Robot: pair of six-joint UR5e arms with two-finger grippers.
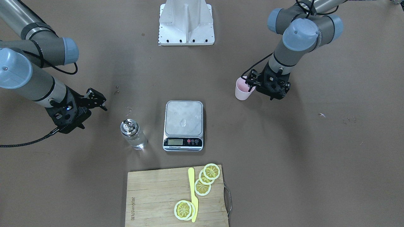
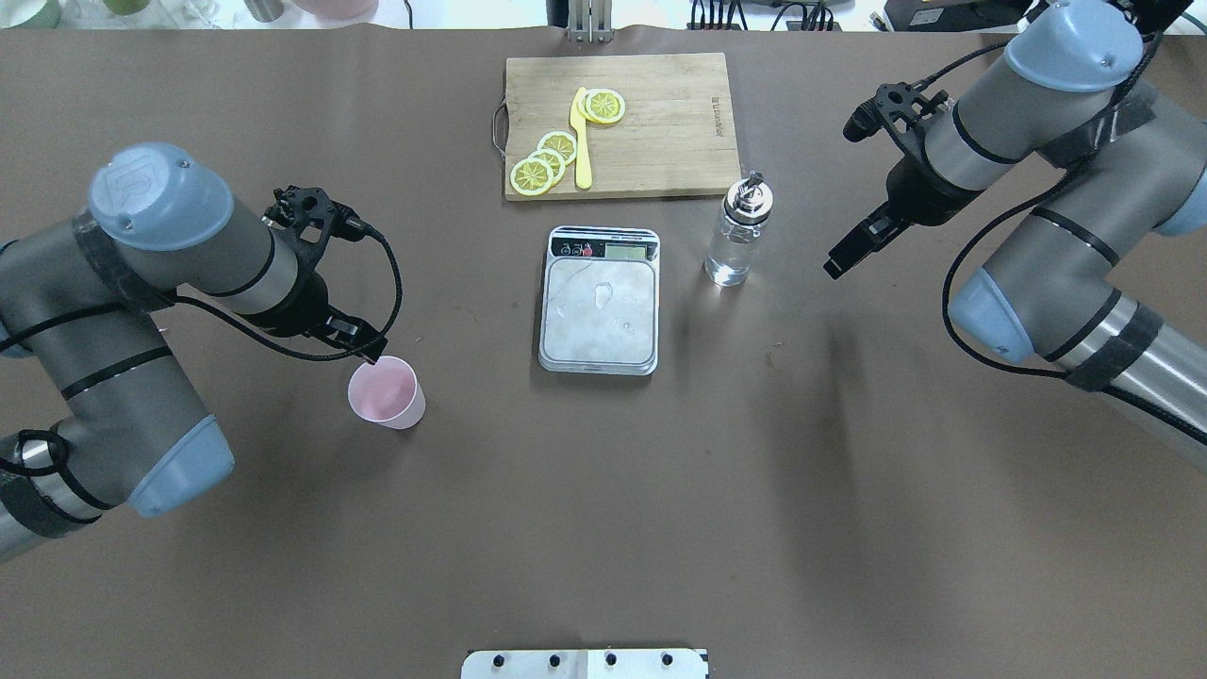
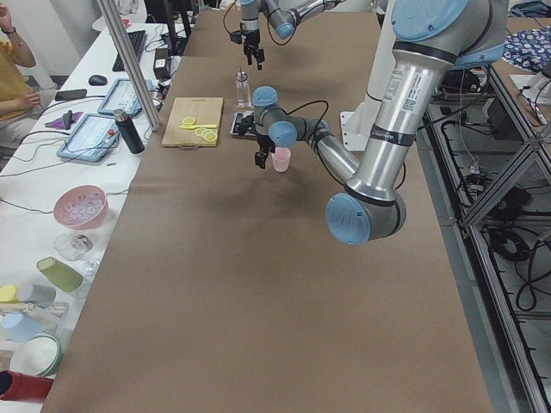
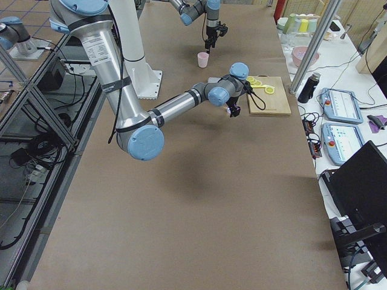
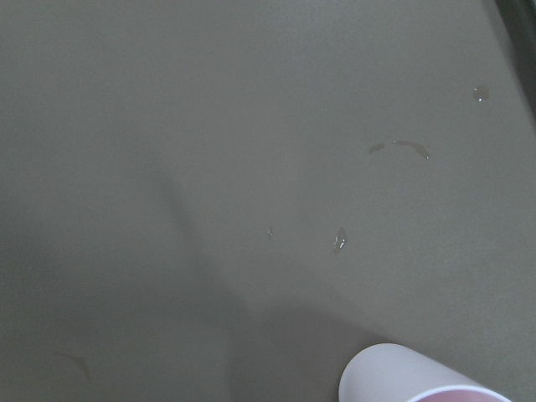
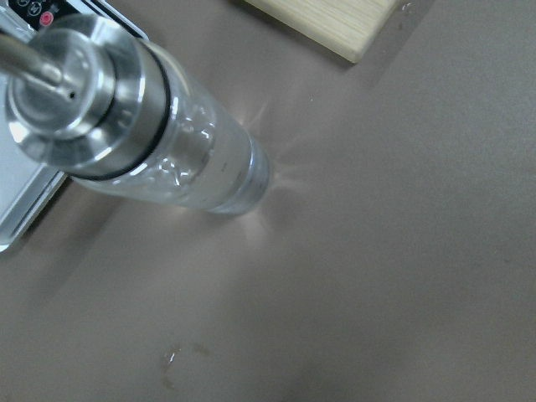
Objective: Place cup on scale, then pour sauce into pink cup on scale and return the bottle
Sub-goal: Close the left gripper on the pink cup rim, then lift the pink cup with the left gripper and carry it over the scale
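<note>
The pale pink cup stands upright on the brown table, to the left of the scale. My left gripper hangs at the cup's rim and looks open; I cannot tell whether it touches. In the left wrist view the cup's wall, rim and part of its pink inside show, at the bottom edge. The scale sits at the centre with droplets on its bare platform. To its right stands the glass bottle with clear sauce inside. My right gripper hovers open, to the right of the bottle.
A wooden cutting board with lemon slices and a yellow knife lies just beyond the scale. Small wet spots mark the table near the bottle. The robot's white base plate is at the table's near edge.
</note>
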